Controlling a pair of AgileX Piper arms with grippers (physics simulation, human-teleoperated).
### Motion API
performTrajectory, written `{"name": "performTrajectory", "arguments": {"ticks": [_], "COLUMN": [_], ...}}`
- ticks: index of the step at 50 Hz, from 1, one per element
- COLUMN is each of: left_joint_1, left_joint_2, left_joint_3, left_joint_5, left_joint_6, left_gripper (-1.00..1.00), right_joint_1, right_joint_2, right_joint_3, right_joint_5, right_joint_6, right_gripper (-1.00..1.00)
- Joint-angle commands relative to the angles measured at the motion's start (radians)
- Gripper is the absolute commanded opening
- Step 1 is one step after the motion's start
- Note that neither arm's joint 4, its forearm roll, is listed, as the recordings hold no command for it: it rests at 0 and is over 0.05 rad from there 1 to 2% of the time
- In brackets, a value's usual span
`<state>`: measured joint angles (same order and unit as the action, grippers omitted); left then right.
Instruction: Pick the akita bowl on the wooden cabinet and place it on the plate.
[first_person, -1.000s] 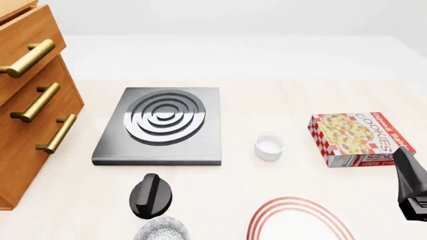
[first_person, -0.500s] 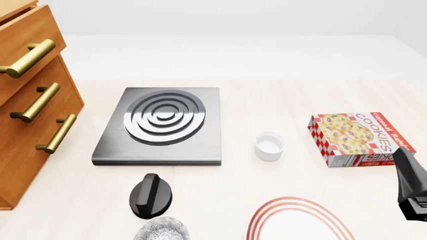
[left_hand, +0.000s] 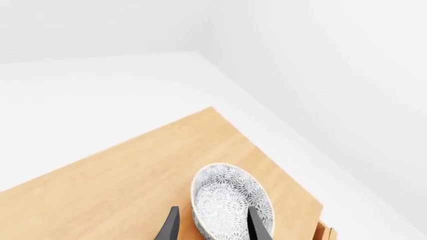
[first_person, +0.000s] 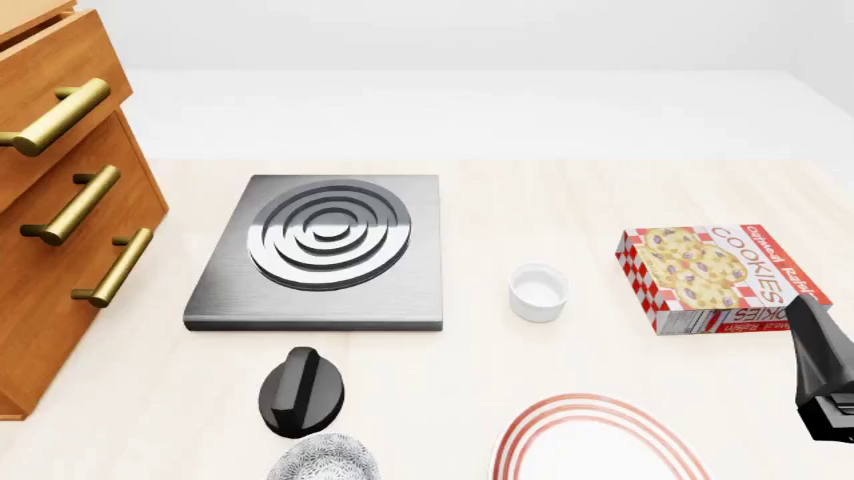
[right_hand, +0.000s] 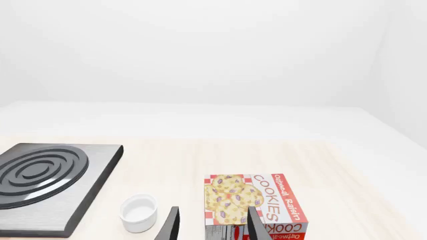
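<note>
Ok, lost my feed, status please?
Left gripper open, fingers astride the floral-patterned bowl's rim on the orange-brown wooden cabinet top. Right gripper open, idle above the cookie box. Red-ringed white plate unobstructed.

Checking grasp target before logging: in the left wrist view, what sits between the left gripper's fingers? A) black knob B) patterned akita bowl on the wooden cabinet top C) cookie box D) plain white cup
B: the left gripper has its fingers on either side of the akita bowl, which sits on the wooden cabinet top.
</note>
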<state>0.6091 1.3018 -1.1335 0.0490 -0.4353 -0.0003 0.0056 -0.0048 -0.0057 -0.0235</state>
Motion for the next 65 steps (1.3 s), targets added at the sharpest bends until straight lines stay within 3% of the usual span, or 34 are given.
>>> {"name": "performTrajectory", "arguments": {"ticks": [1, 9, 20, 39, 40, 49, 61, 65], "left_joint_1": [-0.007, -0.008, -0.017, -0.044, -0.04, -0.007, -0.006, -0.036], "left_joint_2": [-0.014, -0.009, 0.038, 0.046, 0.042, -0.027, -0.09, -0.168], "left_joint_3": [0.004, 0.008, 0.013, 0.035, 0.035, 0.045, 0.089, 0.018], "left_joint_5": [-0.002, 0.005, 0.026, 0.02, 0.018, -0.014, -0.064, 0.069], "left_joint_6": [0.053, 0.047, -0.068, -0.149, -0.141, -0.088, -0.178, -0.2], "left_gripper": [1.0, 1.0, 1.0, 1.0, -1.0, -1.0, -1.0, -1.0], "right_joint_1": [0.0, 0.0, 0.0, 0.0, 0.0, 0.0, 0.0, 0.0], "right_joint_2": [0.0, 0.0, 0.0, 0.0, 0.0, 0.0, 0.0, 0.0], "right_joint_3": [0.0, 0.0, 0.0, 0.0, 0.0, 0.0, 0.0, 0.0], "right_joint_5": [0.0, 0.0, 0.0, 0.0, 0.0, 0.0, 0.0, 0.0], "right_joint_6": [0.0, 0.0, 0.0, 0.0, 0.0, 0.0, 0.0, 0.0], "right_gripper": [1.0, 1.0, 1.0, 1.0, 1.0, 1.0, 1.0, 1.0]}}
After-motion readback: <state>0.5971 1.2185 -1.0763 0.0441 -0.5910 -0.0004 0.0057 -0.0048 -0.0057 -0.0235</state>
